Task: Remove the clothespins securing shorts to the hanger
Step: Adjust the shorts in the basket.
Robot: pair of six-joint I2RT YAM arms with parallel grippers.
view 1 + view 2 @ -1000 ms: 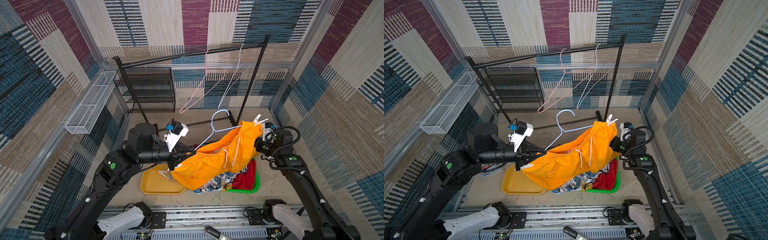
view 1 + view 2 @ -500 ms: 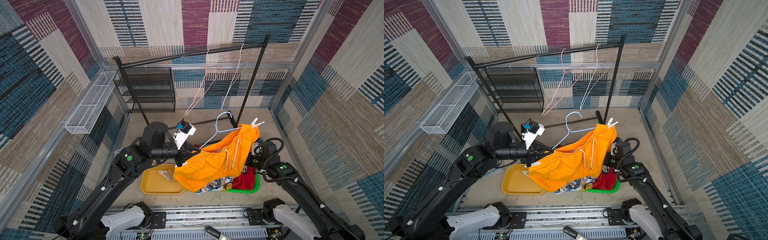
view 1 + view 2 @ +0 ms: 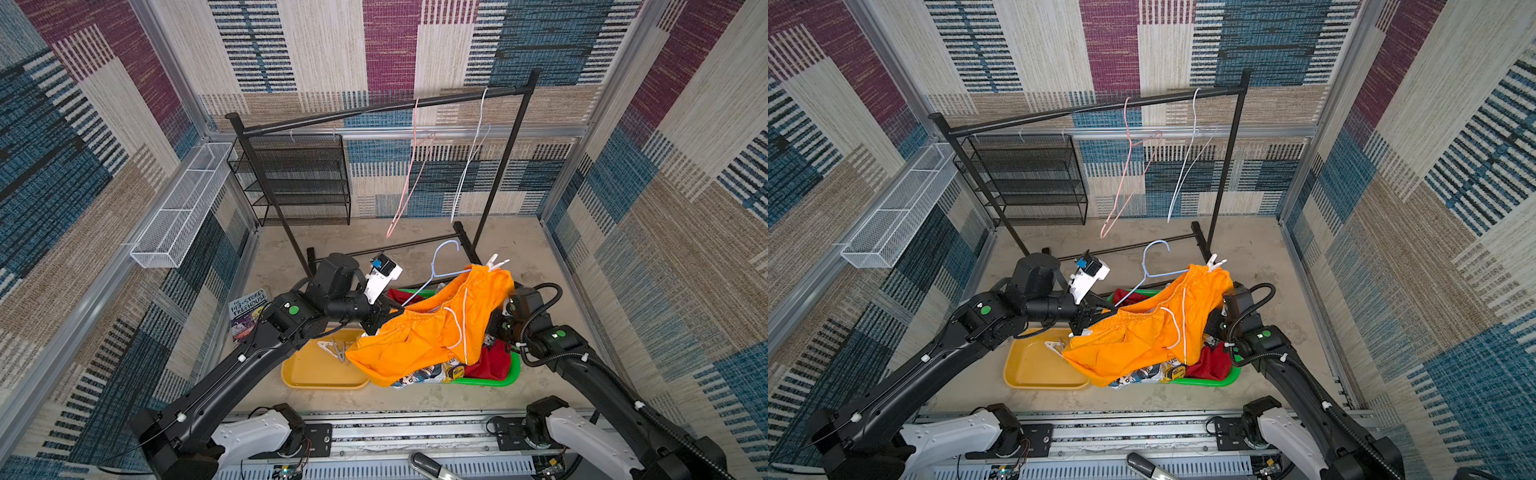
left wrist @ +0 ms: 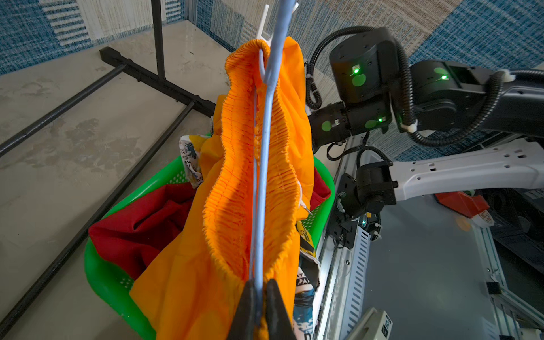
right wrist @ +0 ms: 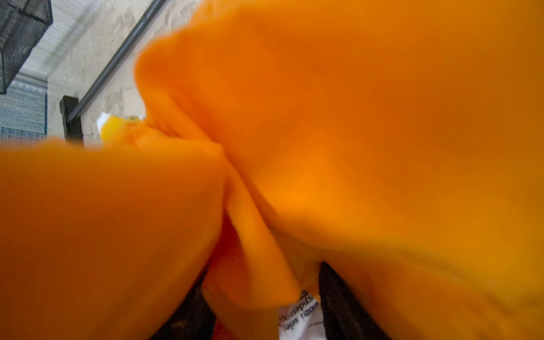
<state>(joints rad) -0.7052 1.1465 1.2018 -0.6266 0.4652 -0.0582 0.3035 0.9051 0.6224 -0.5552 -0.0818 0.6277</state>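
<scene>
1. The left hand [image 4: 259,297] is clenched on the near-left end of the blue hanger [image 4: 266,123]. It holds the hanger tilted above the green basket [image 3: 490,380], probably to steady it and present the far end.
2. The orange shorts [image 3: 419,332] hang on that hanger. One white clothespin [image 3: 496,262] pins the waistband at the far-right end.
3. Loose clothespins [image 3: 334,348] lie in the yellow tray [image 3: 316,376], left of the basket. The red shorts [image 3: 492,359] and printed shorts [image 3: 419,378] lie in the basket.
4. The right hand [image 5: 263,276] sits behind the orange cloth, its fingertips hidden in both top views. Its fingers [image 5: 338,294] stand apart, with a loose fold between them, and appear to grasp nothing.
</scene>
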